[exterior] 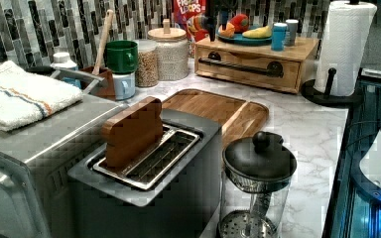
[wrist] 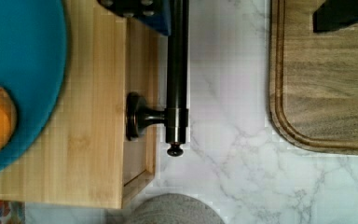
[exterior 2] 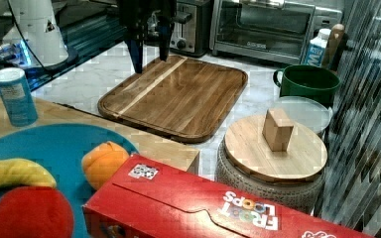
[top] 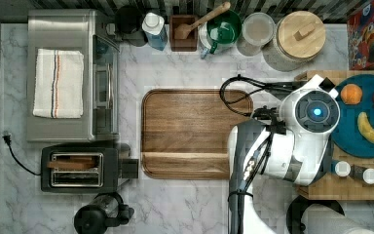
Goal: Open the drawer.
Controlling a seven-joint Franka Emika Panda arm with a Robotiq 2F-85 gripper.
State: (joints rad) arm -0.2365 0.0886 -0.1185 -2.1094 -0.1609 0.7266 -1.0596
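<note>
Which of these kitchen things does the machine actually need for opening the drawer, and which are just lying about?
Part of the job:
- drawer
- its black bar handle
- claw, fingers spread

Just lying about:
- cutting board
- toaster
- toaster oven
- green mug
- cereal box
- paper towel roll
- blue fruit plate

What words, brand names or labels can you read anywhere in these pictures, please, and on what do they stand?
"FROOT LOOPS" on the red cereal box, seen upside down in the right view.
"LOOPS", below partly cut-off letters, on the same box in the left view.
Label on the blue shaker: too small to read.
Label on the white bottle: blurred, not readable.
Sticker on the box's top: a code pattern, no readable text.
</note>
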